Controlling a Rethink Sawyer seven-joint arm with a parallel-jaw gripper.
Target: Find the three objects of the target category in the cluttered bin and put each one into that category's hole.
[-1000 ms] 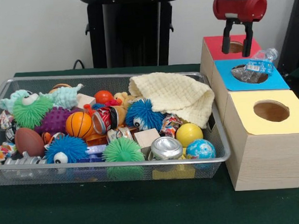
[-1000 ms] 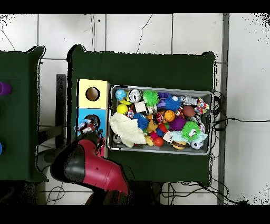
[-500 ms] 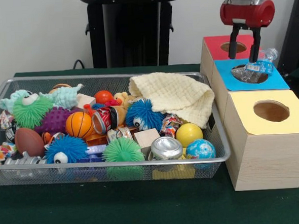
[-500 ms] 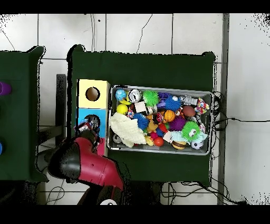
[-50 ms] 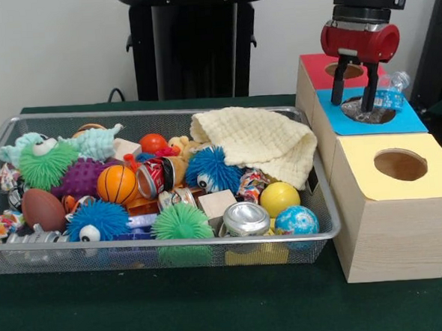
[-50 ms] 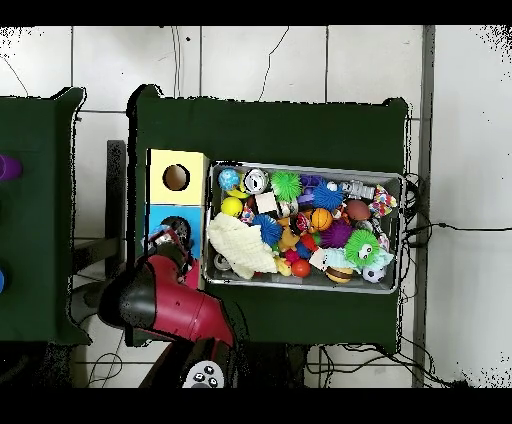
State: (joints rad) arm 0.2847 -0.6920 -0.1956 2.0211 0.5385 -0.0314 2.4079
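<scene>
End effector (image 5: 354, 84) open and empty over the blue hole (image 5: 370, 110), straddling the crushed plastic bottle (image 5: 387, 95) wedged half out at its rim; risk: any nudge tips the bottle off the box (image 5: 371, 123) onto the tabletop (image 5: 177, 307) instead of through.

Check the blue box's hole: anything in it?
Yes: a crushed clear plastic bottle sits in the blue box hole, neck sticking out. The open claw straddles it. Deeper inside is hidden.

Green tablecloth (image 5: 177, 311), white tiled floor (image 6: 300, 60), perhaps cables (image 6: 440, 228) at right.
</scene>
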